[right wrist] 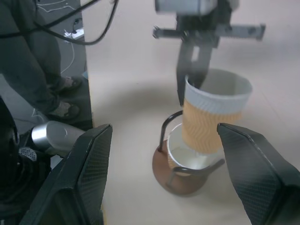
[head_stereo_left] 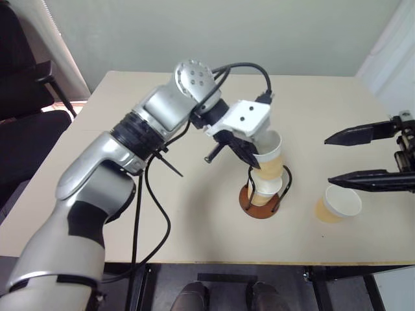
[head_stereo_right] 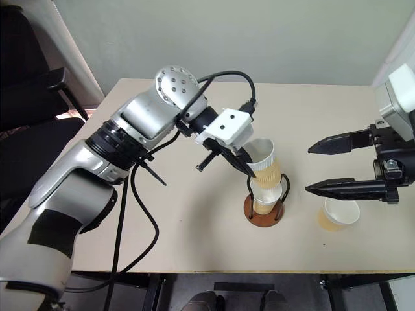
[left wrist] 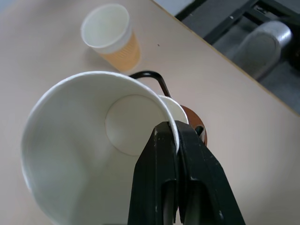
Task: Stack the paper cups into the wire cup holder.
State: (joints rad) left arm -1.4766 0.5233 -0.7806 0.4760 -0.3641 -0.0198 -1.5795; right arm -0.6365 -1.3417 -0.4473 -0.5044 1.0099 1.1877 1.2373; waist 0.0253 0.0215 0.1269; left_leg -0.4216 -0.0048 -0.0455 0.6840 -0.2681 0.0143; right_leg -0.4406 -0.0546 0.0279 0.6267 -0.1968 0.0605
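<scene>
Left gripper: fingers pressed together on the rim of a cup, one finger inside the wall and one outside, as the left wrist view shows. Held cup is tilted, mouth up, hanging just above the holder, its bottom between the two wire loops and over a second cup already seated on the holder's disc base. Cannot tell if the held cup's bottom touches the seated cup's rim; in the right wrist view the two overlap.

Right gripper: fingers spread wide, nothing between them, level over the table, to the right of the holder and apart from it.

Third cup: upright on the table, right of the holder, below the right gripper's lower finger in the head views, free of both grippers.

Holder stands near the table's front edge, about mid-width.
</scene>
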